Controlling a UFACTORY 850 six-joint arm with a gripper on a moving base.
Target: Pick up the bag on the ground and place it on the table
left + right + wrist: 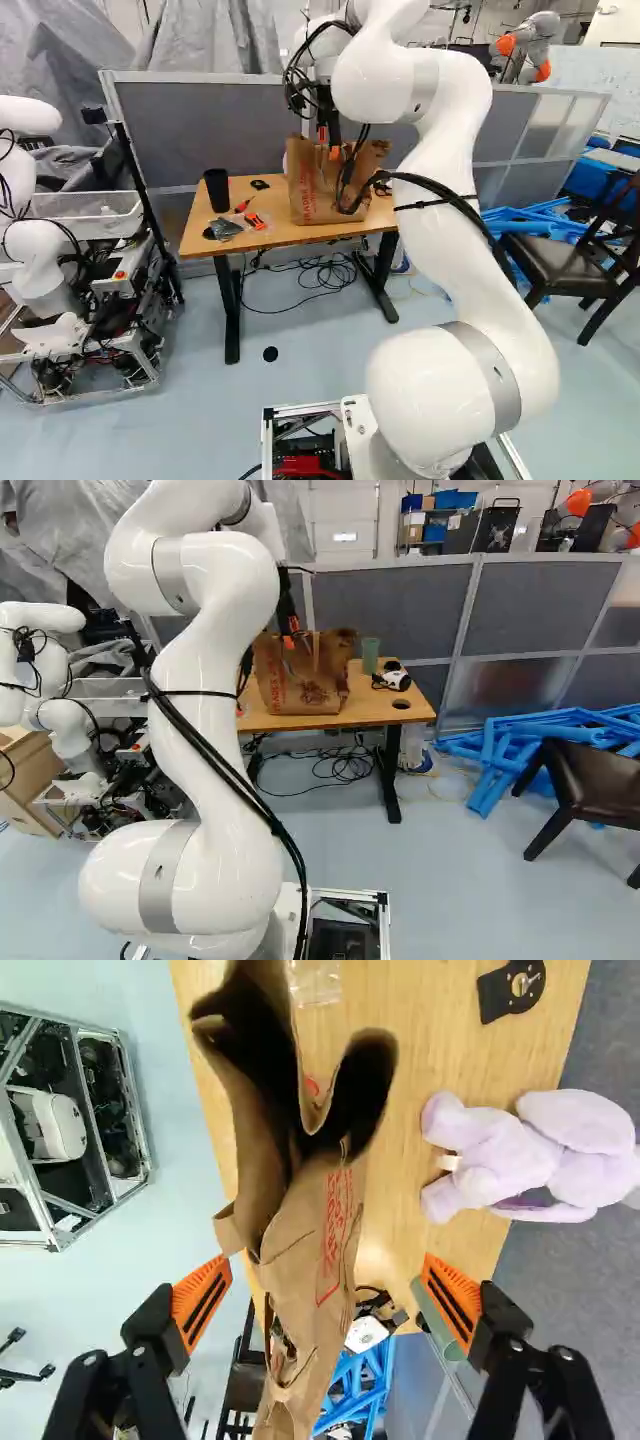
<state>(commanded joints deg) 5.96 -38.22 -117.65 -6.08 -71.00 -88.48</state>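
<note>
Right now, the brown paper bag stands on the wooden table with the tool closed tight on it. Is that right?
Not quite: the tool is open, not closed. The wrist view shows its fingers spread wide on either side of the brown paper bag, with a gap on the side of the lilac plush toy. The bag does stand on the wooden table.

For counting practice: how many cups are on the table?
2: black cup left of the paper bag, green cup right of it, in the base views; more may hide.
</note>
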